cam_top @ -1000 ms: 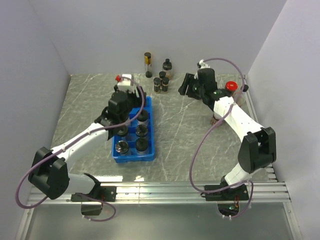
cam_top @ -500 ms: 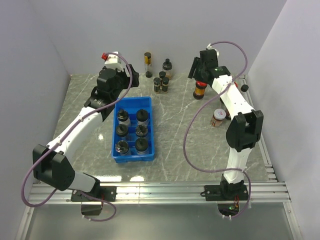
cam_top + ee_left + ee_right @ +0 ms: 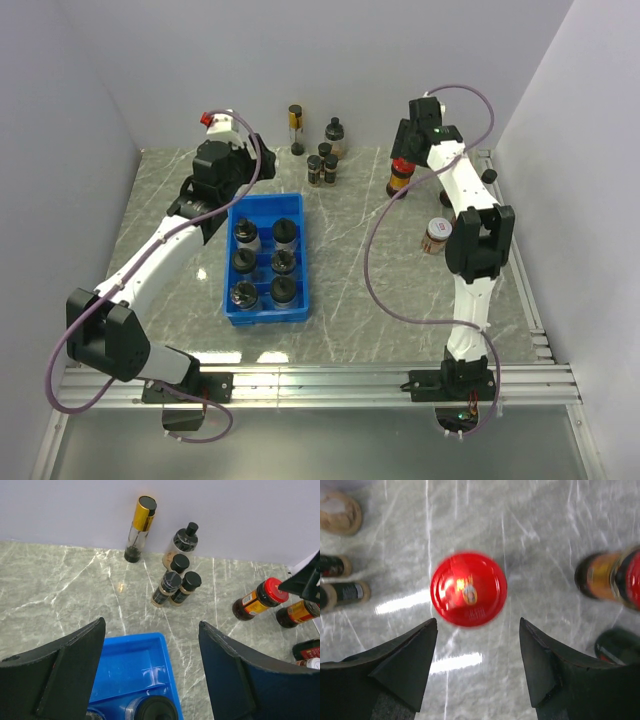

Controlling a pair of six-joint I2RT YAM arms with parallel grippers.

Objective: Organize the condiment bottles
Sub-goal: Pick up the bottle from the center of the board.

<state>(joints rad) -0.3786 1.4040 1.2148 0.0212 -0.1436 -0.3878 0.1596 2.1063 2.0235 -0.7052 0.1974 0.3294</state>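
My left gripper (image 3: 252,170) (image 3: 152,625) is open and empty, raised over the far end of the blue tray (image 3: 304,270) (image 3: 125,655). Several black-capped jars (image 3: 284,262) stand in the tray. At the back wall stand a gold-capped tall bottle (image 3: 295,128) (image 3: 137,527), a round bottle (image 3: 333,135) (image 3: 182,542) and small black-capped jars (image 3: 320,168) (image 3: 167,587). My right gripper (image 3: 402,150) (image 3: 478,622) is open, above a red-capped sauce bottle (image 3: 400,178) (image 3: 468,590) (image 3: 260,599) and not touching it.
A jar with a red label (image 3: 437,235) stands near the right edge by my right arm. More dark sauce bottles (image 3: 297,612) (image 3: 610,577) stand to the right of the red-capped one. The walls close in at the back and both sides.
My left gripper rose from the tray toward the back left. My right arm swung to the back, and its gripper now hangs over the red-capped bottle.
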